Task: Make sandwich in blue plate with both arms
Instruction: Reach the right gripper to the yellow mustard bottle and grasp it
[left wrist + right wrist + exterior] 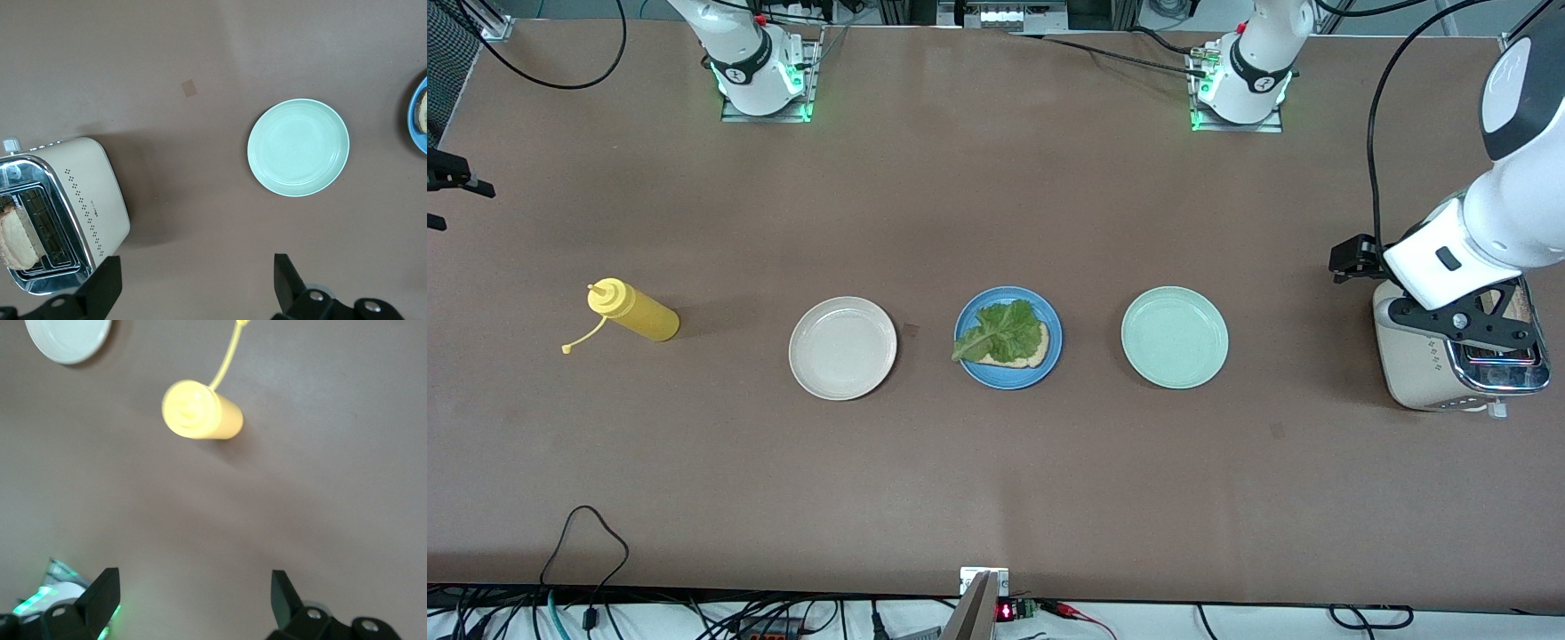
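Inspection of the blue plate [1008, 338]: it carries one bread slice [1028, 350] with a lettuce leaf [999, 330] laid on top. The upper slice is missing, so I judge the sandwich roughly half built.

My left gripper [193, 283] hangs over the toaster [1458, 356] at the left arm's end of the table, fingers spread and holding nothing. My right gripper [190, 600] is likewise spread and empty, off to the side of the yellow squeeze bottle [200, 411].

The left wrist view shows a slice of toast [17, 237] standing in the toaster slot, which the front view hides under my arm. Only the front view shows the lettuce.
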